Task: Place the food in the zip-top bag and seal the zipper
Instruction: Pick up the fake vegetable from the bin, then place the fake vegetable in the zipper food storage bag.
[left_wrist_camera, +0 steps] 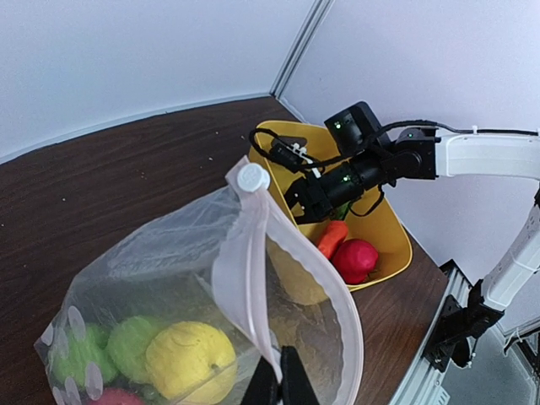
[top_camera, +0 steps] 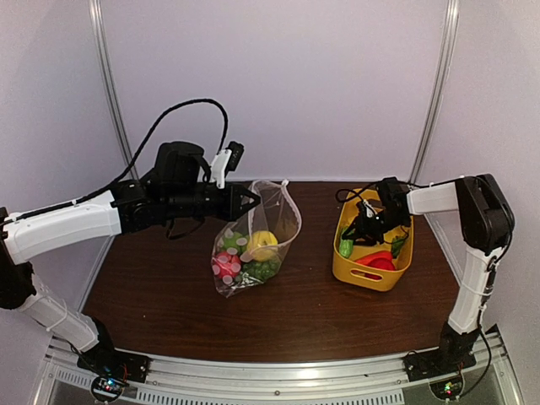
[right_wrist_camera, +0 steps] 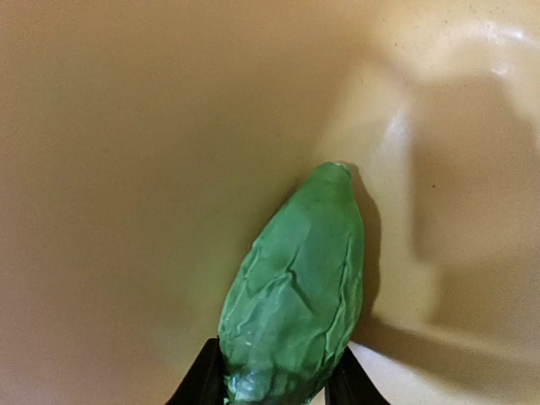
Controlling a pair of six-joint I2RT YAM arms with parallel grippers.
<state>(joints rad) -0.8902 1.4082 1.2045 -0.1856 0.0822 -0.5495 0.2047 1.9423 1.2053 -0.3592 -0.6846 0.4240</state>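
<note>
Left tool (left_wrist_camera: 283,381) pinched tight on the rim of the crinkly clear dotted zip-top bag (left_wrist_camera: 160,253), mid-worktop (top_camera: 169,312); inside it a round bumpy lemon (left_wrist_camera: 190,359) and green apples (left_wrist_camera: 131,342). Right tool (right_wrist_camera: 277,380) in the smooth yellow plastic basket (top_camera: 371,278) near the right edge, fingers (right_wrist_camera: 202,384) clamping the wrinkled oval green cucumber (right_wrist_camera: 295,278).

A robotics lab test cell: white panel walls (top_camera: 278,84) and aluminium posts (top_camera: 108,101) enclose a dark worktop (top_camera: 169,295), with robot arms (top_camera: 67,224) bolted to a rail (top_camera: 278,375) at its near edge.

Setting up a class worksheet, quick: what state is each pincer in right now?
Left pincer: closed, pinching the zip-top bag at its rim.
Right pincer: closed on the green cucumber, inside the yellow basket.
</note>
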